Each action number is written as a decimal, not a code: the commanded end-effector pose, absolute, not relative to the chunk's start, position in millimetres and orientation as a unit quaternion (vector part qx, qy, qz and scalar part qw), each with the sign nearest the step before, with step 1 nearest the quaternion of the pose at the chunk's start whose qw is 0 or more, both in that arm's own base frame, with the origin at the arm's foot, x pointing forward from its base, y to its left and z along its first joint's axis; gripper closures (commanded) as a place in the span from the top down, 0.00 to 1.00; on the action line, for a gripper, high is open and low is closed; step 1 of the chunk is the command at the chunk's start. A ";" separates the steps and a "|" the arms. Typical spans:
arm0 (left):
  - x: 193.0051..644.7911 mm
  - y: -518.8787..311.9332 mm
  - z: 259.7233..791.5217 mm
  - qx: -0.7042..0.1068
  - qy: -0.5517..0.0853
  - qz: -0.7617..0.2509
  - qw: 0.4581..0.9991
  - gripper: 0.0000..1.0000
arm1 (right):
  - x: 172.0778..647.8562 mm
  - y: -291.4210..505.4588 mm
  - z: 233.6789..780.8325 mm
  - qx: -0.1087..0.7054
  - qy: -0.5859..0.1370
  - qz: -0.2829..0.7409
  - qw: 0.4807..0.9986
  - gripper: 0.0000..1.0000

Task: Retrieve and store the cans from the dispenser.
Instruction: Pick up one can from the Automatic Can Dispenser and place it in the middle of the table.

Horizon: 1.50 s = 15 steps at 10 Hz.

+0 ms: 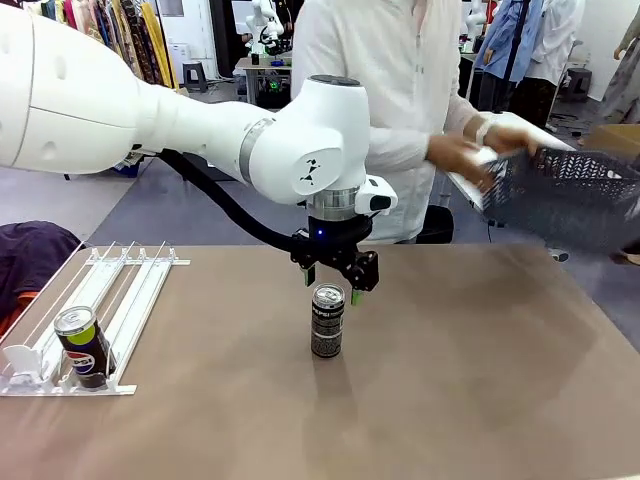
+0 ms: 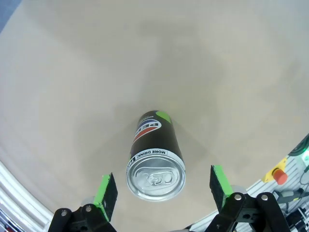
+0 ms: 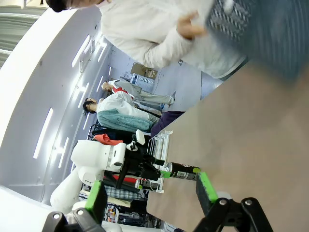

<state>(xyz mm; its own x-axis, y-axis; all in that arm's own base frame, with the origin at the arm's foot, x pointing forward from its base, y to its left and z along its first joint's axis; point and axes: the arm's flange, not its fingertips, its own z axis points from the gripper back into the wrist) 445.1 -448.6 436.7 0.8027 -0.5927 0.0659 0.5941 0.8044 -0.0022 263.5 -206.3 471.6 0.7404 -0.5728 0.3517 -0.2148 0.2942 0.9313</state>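
Release step, seemingly: slim black silver-topped drink can (image 1: pixel 327 322) upright mid-worktop (image 1: pixel 470 390), left claw (image 1: pixel 333 287) spread apart above (nothing gripped). Next: left arm withdrawing, leaving dark Pepsi-logo can (image 1: pixel 82 345) in white wire rack (image 1: pixel 130 295), near-left corner.

A dark slim metal can (image 1: pixel 327 322) stands upright mid-table on the brown tabletop (image 1: pixel 480 380). A white wire dispenser rack (image 1: pixel 140 270) lies near left, a black Pepsi can (image 1: pixel 82 345) in its near end. A grey lattice plastic basket (image 1: pixel 570 195) is above the far right.
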 end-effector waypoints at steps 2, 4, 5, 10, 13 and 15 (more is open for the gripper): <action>434.1 -425.7 464.6 -0.045 -0.055 -0.306 0.949 1.00 | 266.2 -205.4 474.9 0.588 -0.349 -0.122 0.719 1.00; 419.8 -392.0 501.1 -0.081 -0.048 -0.290 0.953 1.00 | 266.2 -205.4 474.9 0.588 -0.349 -0.122 0.719 1.00; 413.3 -363.9 520.6 -0.104 -0.044 -0.282 0.953 1.00 | 266.2 -205.4 474.9 0.588 -0.349 -0.122 0.719 1.00; 418.7 -138.9 589.7 -0.348 -0.053 -0.205 0.913 1.00 | 266.2 -205.4 474.9 0.588 -0.349 -0.122 0.719 1.00; 412.2 32.4 565.3 -0.455 -0.083 -0.046 0.885 1.00 | 266.2 -205.4 474.9 0.588 -0.349 -0.122 0.719 1.00; 390.2 114.9 512.4 -0.552 -0.096 0.041 0.827 1.00 | 266.2 -205.4 474.9 0.588 -0.349 -0.122 0.719 1.00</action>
<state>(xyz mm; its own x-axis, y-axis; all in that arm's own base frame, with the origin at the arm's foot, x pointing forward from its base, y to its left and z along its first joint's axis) 390.1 110.2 532.7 0.9886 0.0993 0.1132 0.0463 0.5149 -0.8560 263.2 -206.6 471.5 0.7398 -0.5738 0.3515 -0.2140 0.2946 0.9314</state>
